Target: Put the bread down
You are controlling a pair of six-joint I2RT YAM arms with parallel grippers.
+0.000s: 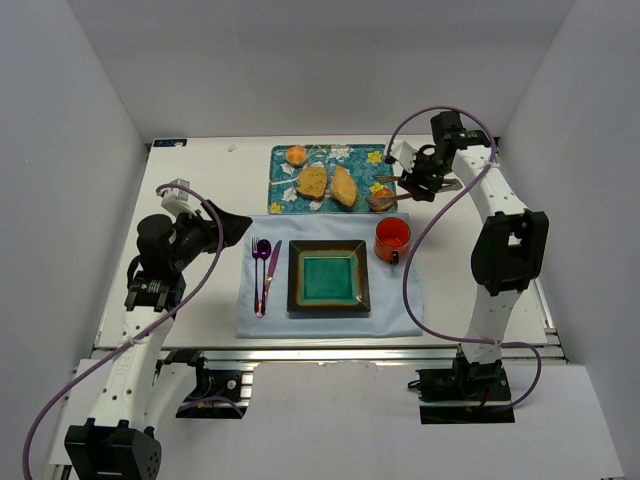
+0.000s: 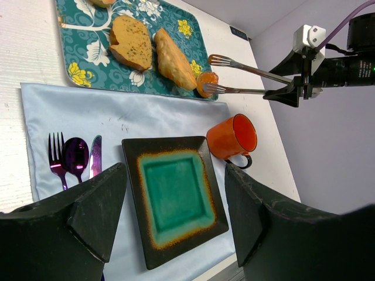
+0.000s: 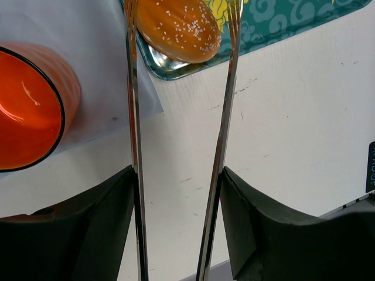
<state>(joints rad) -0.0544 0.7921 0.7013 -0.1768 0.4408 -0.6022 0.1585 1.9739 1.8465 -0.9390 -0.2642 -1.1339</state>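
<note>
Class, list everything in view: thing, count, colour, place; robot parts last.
bun: 1, orange-brown, tray corner, between tongs
round bun: 1, peach, tray's far left
slice: 1, brown, tray's middle
pastry: 1, golden, beside slice
tray: 1, teal floral, table's far side
mug: 1, orange, right of plate
plate: 1, brown-rimmed teal, on placemat
fork, spoon, knife: 1 each, purple, left of plate
placemat: 1, pale blue, table centre
tongs: 1, silver, in right gripper
table: 1, white
left gripper: 1, black, jaws open, table's left
right gripper: 1, black, jaws part open on tongs
</note>
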